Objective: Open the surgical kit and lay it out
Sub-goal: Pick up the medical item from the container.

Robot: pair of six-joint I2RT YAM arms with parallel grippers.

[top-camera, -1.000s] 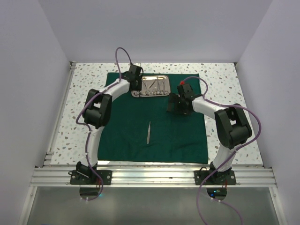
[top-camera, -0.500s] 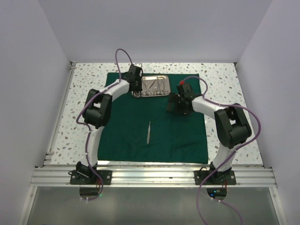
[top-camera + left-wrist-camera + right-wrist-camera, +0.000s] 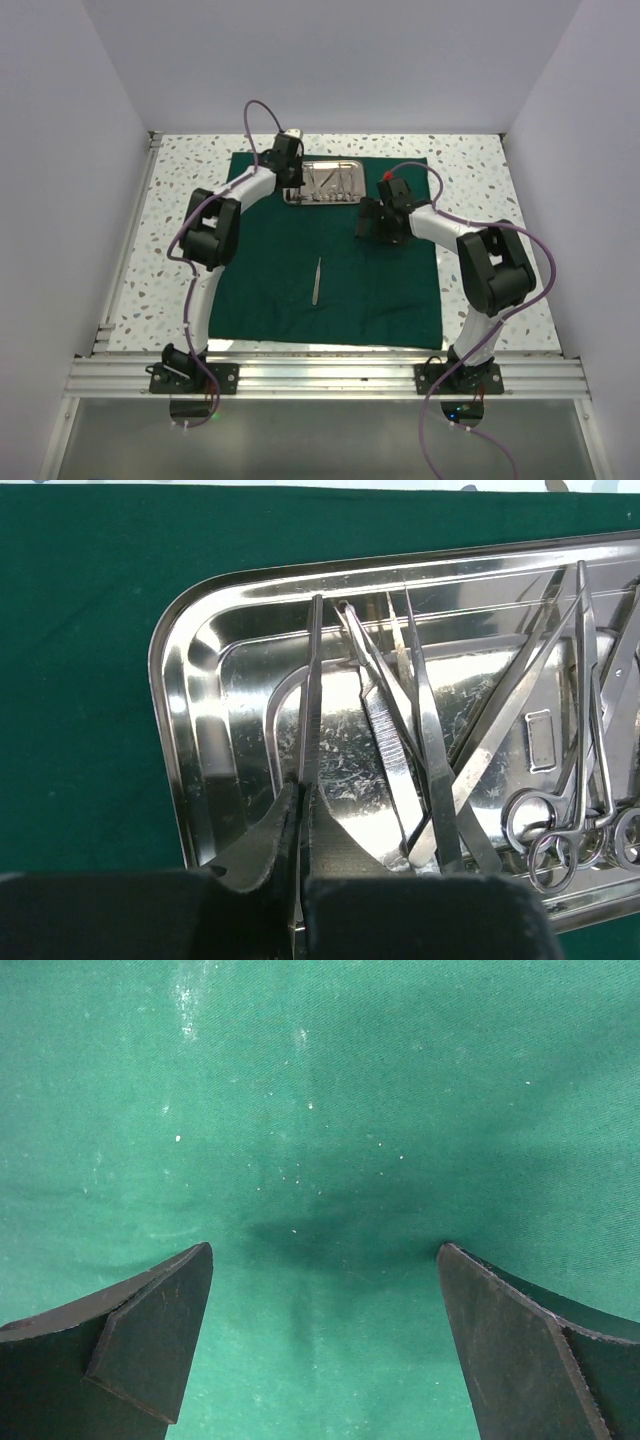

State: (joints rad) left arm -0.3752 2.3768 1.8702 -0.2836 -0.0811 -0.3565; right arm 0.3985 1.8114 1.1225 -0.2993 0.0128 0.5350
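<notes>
The dark green cloth lies spread flat on the table. At its far edge stands the shiny steel tray, holding several silver instruments, among them scissor-like ones with ring handles. My left gripper is at the tray's left end, shut on thin silver tweezers that point away from me inside the tray. A second pair of tweezers lies alone on the cloth's middle. My right gripper hovers open just above bare cloth, right of the tray, with nothing between its fingers.
Speckled tabletop shows round the cloth, between white walls. A metal rail runs along the near edge by the arm bases. The tray rim curves up close to my left fingers.
My left jaws have closed onto the thin tweezers in the tray, and that wrist shifted slightly to the right. The right arm has not moved.
</notes>
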